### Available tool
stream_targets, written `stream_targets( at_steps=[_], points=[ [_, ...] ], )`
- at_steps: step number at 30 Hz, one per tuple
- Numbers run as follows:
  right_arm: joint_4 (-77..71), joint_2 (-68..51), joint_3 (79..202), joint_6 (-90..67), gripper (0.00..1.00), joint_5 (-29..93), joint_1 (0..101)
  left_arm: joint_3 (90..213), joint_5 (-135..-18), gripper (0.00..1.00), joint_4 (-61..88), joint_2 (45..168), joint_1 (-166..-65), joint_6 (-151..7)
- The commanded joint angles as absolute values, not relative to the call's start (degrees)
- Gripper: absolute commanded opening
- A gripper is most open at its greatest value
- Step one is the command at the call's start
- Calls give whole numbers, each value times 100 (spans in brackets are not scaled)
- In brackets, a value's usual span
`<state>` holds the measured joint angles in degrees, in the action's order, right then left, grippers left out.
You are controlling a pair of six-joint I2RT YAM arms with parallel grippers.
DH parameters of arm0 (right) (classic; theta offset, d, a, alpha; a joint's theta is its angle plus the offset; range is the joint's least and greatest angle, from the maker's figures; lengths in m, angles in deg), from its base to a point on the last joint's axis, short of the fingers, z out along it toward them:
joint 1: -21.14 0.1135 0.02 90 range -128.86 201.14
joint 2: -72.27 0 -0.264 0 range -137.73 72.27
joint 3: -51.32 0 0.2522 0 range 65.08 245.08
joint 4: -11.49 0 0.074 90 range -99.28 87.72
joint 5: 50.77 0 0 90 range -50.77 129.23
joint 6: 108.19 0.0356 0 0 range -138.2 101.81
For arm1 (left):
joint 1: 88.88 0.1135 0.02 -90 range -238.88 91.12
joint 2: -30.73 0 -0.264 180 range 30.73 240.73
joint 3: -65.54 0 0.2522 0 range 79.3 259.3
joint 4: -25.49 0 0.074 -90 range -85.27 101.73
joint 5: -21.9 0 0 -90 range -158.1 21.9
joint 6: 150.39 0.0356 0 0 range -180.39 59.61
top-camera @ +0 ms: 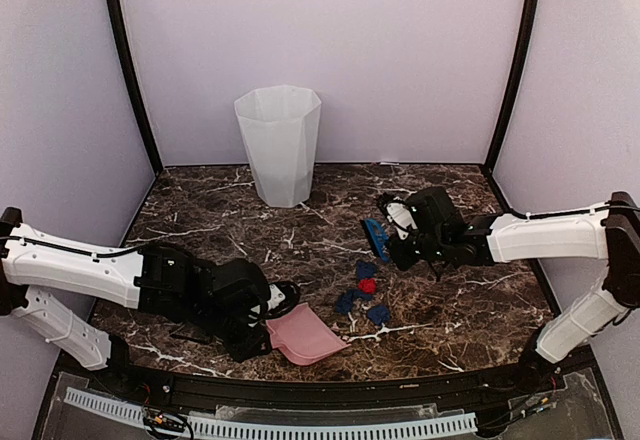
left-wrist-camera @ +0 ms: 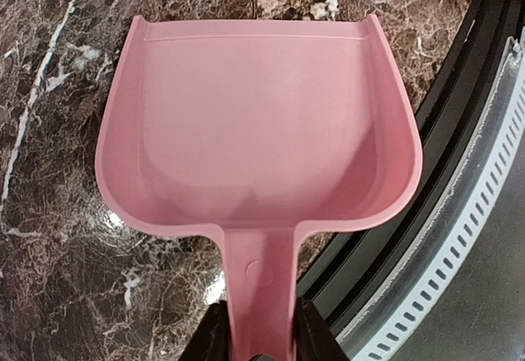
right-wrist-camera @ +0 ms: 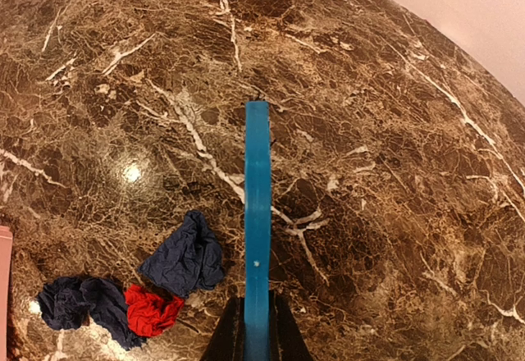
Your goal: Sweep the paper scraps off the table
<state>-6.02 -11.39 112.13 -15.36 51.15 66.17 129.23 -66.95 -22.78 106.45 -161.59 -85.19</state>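
Well, the brown marbled tabletop fills most of the scene, and a tall white bin stands on it, well beyond the pink dustpan and towards the back wall. The dustpan is held tilted near the black front rim, its open mouth turned away from the left arm. The left hand is closed tight on the dustpan's handle, a dark finger pressed to each side. Further right and beyond the dustpan, the right hand is clamped on a blue brush, which sticks out ahead of it, edge-on to its own camera. I cannot tell whether the bristles touch the tabletop. The paper scraps sit in a loose cluster just to the right of the dustpan, between it and the brush. They are several navy wads and one red, all outside the dustpan.
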Motion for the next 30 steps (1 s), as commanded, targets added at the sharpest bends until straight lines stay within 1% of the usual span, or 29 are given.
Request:
stream_targets(
  at_steps=[1, 9, 14, 19, 24, 30],
  points=[
    [-302, -1265, 11371, -1663, 0, 5026, 6576, 13176, -6490, 0, -2445, 10900, -16226, -8404],
    [-329, -1446, 11344, -1705, 0, 4501, 6569, 13322, -6146, 0, -2482, 11408, -16227, -8428],
    [-605, -1627, 11441, -1595, 0, 4139, 6576, 13388, -6066, 0, -2424, 11614, -16227, -8421],
    [-553, -1512, 11254, -1301, 0, 3952, 6578, 13414, -5956, 0, -2358, 11739, -16227, -8428],
    [-257, -1326, 10941, -1079, 0, 3360, 6576, 13492, -5808, 0, -2307, 11919, -16227, -8430],
    [-106, -1237, 10782, -814, 0, 2929, 6587, 13542, -5666, 0, -2199, 11966, -16227, -8406]
  ],
)
